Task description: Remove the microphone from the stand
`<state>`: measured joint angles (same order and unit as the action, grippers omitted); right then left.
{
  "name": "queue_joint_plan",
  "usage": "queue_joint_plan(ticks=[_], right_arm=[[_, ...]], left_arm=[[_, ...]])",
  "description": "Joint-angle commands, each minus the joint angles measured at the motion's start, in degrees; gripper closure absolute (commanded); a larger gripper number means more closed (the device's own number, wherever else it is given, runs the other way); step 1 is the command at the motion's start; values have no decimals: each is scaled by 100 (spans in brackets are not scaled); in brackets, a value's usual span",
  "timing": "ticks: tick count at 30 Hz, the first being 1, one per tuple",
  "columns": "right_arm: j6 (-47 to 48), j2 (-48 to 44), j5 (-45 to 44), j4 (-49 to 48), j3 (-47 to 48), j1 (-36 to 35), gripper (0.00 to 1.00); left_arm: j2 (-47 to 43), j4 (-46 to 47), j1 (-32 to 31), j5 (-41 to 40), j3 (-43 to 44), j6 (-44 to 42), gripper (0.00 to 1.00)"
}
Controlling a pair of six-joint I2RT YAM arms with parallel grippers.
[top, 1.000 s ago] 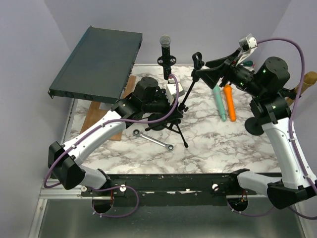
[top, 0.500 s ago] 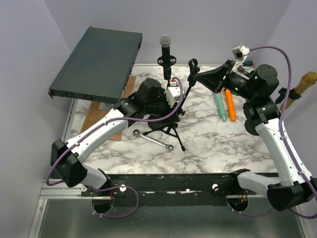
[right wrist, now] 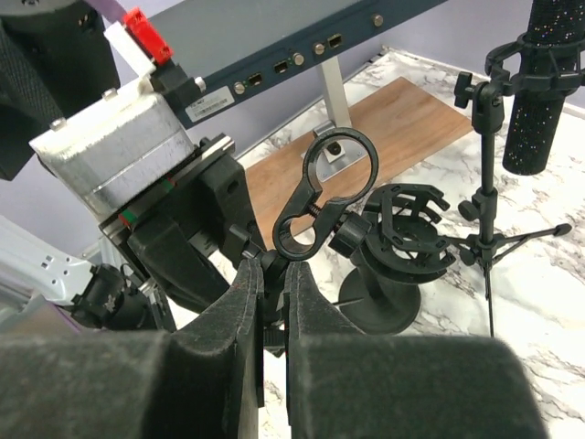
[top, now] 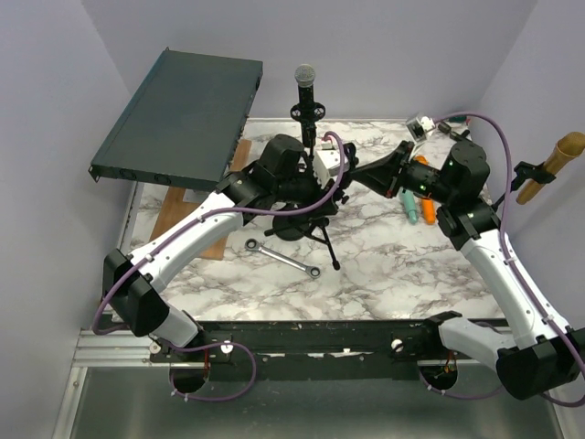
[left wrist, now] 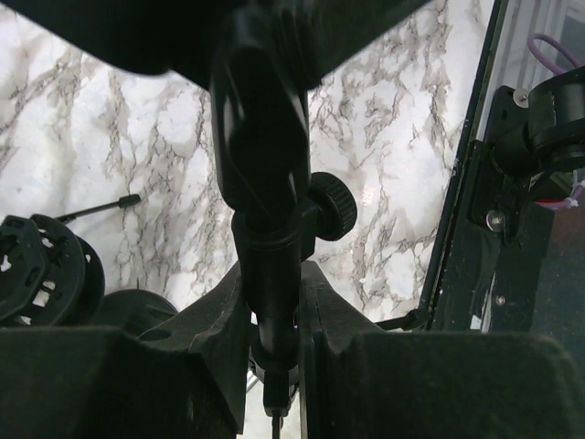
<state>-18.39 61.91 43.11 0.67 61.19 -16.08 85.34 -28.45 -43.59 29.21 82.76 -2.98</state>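
1. Left gripper [left wrist: 274, 306] and right gripper [right wrist: 274, 274] were both clamped shut on an empty black tripod clip stand [right wrist: 302, 218].
2. Black mesh-headed microphone [top: 304, 90] stood upright in its own thin black stand [right wrist: 485, 169], just beyond, nearer the left arm.

Left gripper [top: 336, 187] and right gripper [top: 355, 174] both crowd the little tripod stand [top: 326, 249], mic [top: 304, 87] upright well behind it, wrench [top: 283, 258] lying just left of it.
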Motion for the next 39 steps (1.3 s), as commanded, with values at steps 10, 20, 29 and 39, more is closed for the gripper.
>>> queue_joint_plan(ticks=[10, 20, 29, 39], right_arm=[[193, -202, 482, 146, -393, -27, 52], [19, -121, 747, -7, -392, -45, 35], [65, 14, 524, -7, -353, -80, 53], [134, 93, 297, 29, -343, -80, 58]], left_arm=[[20, 720, -44, 204, 575, -43, 100], [107, 706, -87, 243, 566, -53, 100], [143, 603, -269, 211, 623, -184, 100], [148, 532, -421, 114, 602, -340, 100]])
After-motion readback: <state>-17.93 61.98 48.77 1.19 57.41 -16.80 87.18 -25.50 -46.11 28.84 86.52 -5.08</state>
